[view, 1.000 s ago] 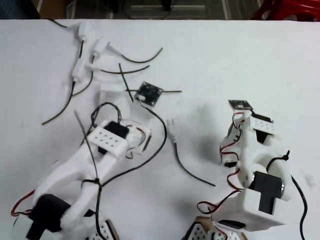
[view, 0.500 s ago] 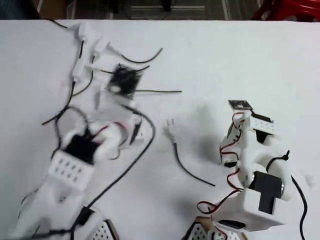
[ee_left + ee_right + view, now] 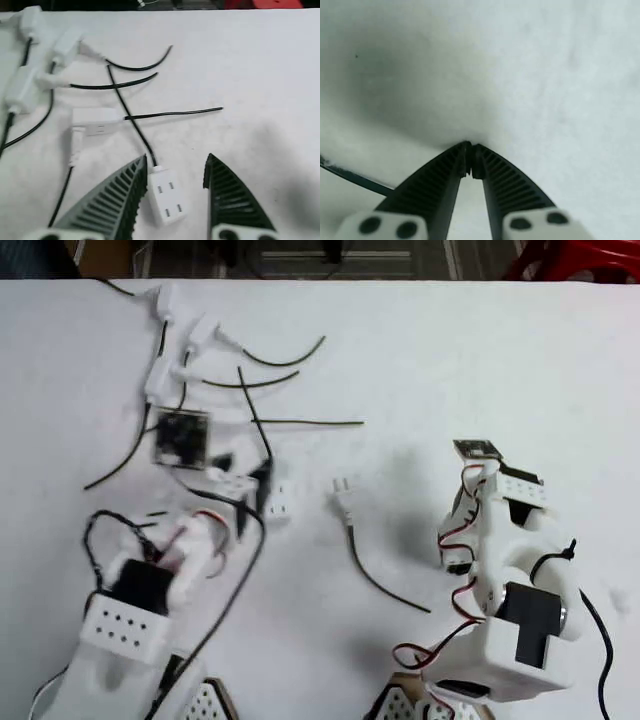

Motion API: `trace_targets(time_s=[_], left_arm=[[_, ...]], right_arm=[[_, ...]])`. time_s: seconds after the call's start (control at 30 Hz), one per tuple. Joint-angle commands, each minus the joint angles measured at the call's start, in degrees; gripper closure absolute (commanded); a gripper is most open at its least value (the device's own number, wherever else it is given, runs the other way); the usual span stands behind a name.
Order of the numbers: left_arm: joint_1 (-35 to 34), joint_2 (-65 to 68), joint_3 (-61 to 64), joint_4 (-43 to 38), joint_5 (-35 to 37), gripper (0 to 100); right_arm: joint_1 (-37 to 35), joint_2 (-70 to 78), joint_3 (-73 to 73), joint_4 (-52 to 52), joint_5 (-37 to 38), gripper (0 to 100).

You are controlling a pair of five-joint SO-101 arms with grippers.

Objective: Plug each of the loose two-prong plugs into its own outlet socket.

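A white socket block [image 3: 167, 200] on a black cord lies on the table between the open fingers of my left gripper [image 3: 176, 159]. From above, that socket block [image 3: 278, 502] sits just beside the left gripper [image 3: 255, 502]. A loose two-prong plug [image 3: 343, 488] with a black cord lies at the table's centre, right of the socket. A second socket block [image 3: 97, 122] lies farther off. My right gripper [image 3: 471, 150] is shut on nothing, tips down close to the white table, under the right arm [image 3: 505, 540].
Several more white plugs and adapters [image 3: 165, 340] with curled black cords [image 3: 285, 360] are scattered at the table's far left. The left wrist's circuit board [image 3: 180, 437] hangs over that area. Bare white tabletop [image 3: 500, 360] stretches across the far right.
My left arm has swung back toward the near left corner, its circuit board shifting left, uncovering the socket block. The loose plug and the right arm have stayed put.
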Motion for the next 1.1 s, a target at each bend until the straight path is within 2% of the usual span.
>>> trace_targets(time_s=[0.0, 0.1, 0.27, 0.47, 0.8, 0.97, 1.07], left_arm=[[8.4, 5.58, -1.49, -6.42, 0.7, 78], [9.54, 16.57, -8.7, -7.03, 4.92, 73], [12.53, 43.03, -27.96, -2.81, 8.26, 73], [17.63, 65.8, -49.85, 7.56, 24.62, 73], [17.8, 86.11, -70.24, 27.69, 39.3, 73], [17.89, 92.26, -78.24, 37.19, 42.37, 73], [17.89, 95.52, -81.93, 39.38, 42.81, 73]], right_arm=[[1.71, -0.4, 0.26, -1.89, -1.67, 97.8], [2.68, -0.57, 0.26, -2.59, -4.31, 97.8], [2.68, -0.57, 0.18, -2.68, -4.31, 97.8], [2.68, -0.57, 0.09, -2.68, -4.31, 97.8], [2.68, -0.57, 0.0, -2.68, -4.22, 97.8], [2.68, -0.48, 0.0, -2.68, -4.22, 97.8], [2.68, -0.48, 0.0, -2.68, -4.22, 97.8]])
